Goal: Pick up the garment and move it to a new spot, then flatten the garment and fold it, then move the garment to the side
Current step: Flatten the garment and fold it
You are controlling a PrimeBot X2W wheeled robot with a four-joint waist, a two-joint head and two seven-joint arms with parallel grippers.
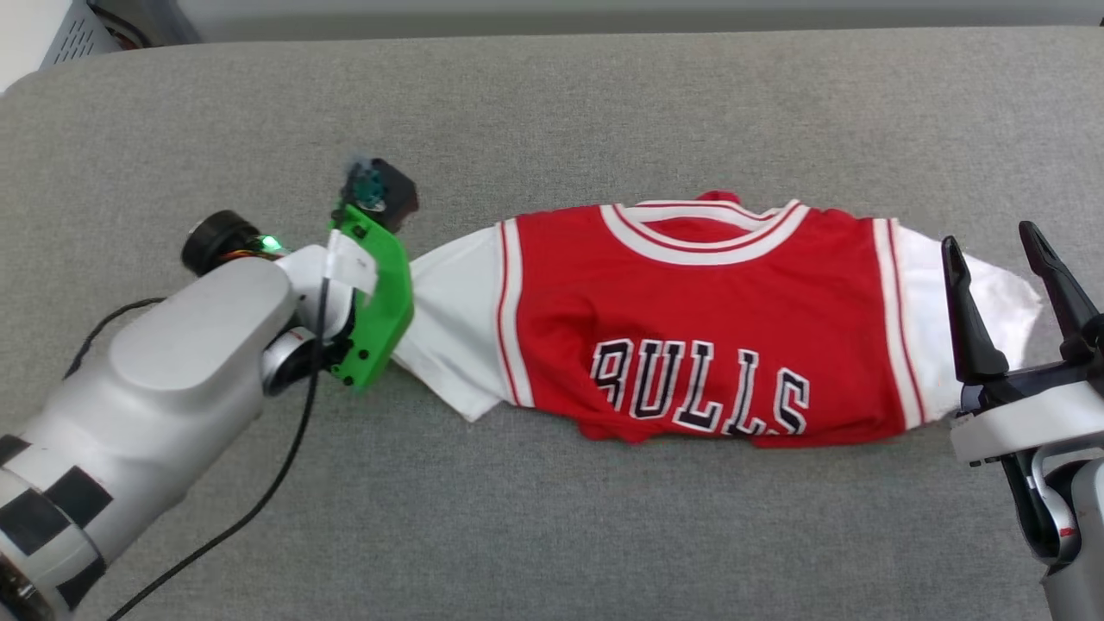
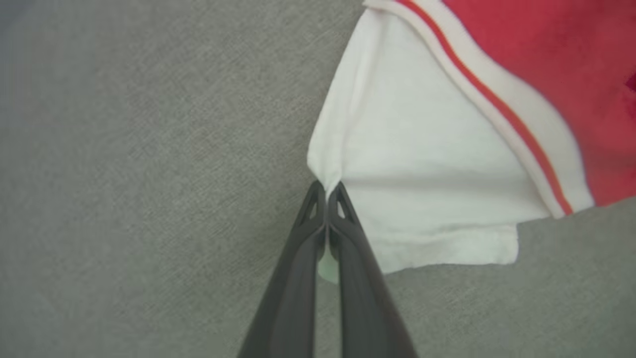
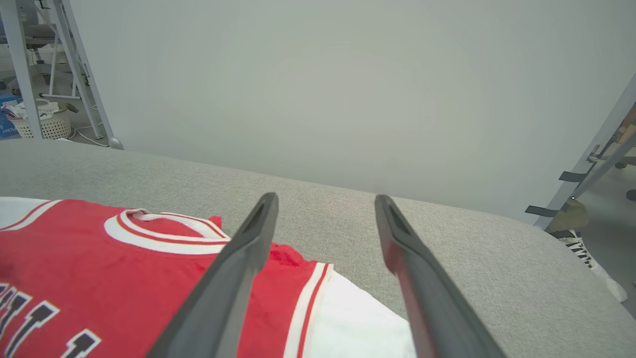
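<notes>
Left gripper (image 2: 326, 188) pinched shut on shirt (image 1: 690, 328) sleeve; right gripper (image 1: 988, 235) wide open
Left fingers meet on the edge of one white sleeve; shirt lies front up across the grey padded surface (image 1: 552, 112), BULLS lettering showing; right fingers spread apart over the other white sleeve, gripping nothing

A grey woven fabric surface (image 1: 552, 103) stretches wide, its far edge rounded. Behind it rises a plain pale wall (image 3: 318, 89). Far off, a white slotted basket (image 3: 44, 127) stands on the floor beside a metal frame (image 3: 17, 64). On the other side, a sneaker (image 3: 584, 251) with dark laces sits near a slanted grey post (image 3: 591, 154).
</notes>
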